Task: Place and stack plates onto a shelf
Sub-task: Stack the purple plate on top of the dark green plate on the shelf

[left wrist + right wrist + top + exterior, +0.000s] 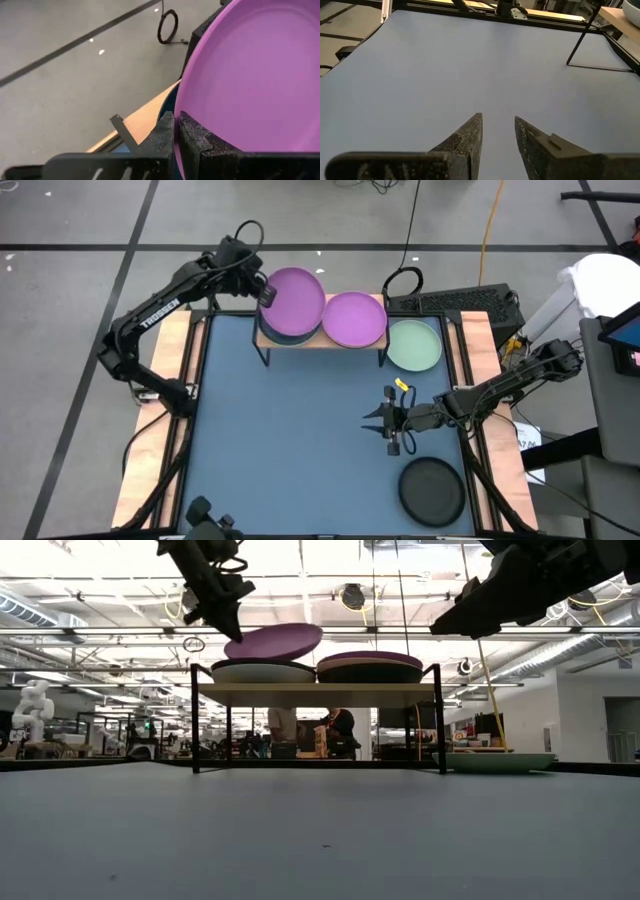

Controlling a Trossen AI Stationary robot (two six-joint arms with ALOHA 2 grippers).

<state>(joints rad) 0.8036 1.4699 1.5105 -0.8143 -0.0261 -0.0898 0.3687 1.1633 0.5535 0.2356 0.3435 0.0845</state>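
My left gripper (265, 288) is shut on a purple plate (296, 300), which it holds over the left stack on the shelf (322, 340). In the low view this plate (275, 640) hangs tilted above a white plate (262, 671) in that stack. The shelf's right stack is topped by the second purple plate (354, 318). A mint green plate (414, 345) lies flat on the table right of the shelf. A dark charcoal plate (432, 490) lies near the table's near right corner. My right gripper (388, 422) hovers open over the table. My left gripper pinches the purple plate's rim (176, 150) between its two fingers, one above the rim and one below. It comes slanting down from the table's left side. The plate is tilted in the low view, its held side lower and its free side higher, over the left stack.
The shelf stands at the table's far edge on thin black legs (584, 41). A dark plate edge (285, 336) shows under the held plate. A keyboard (455, 302) and cables lie beyond the table. Bare blue-grey tabletop (290, 440) fills the middle and near left.
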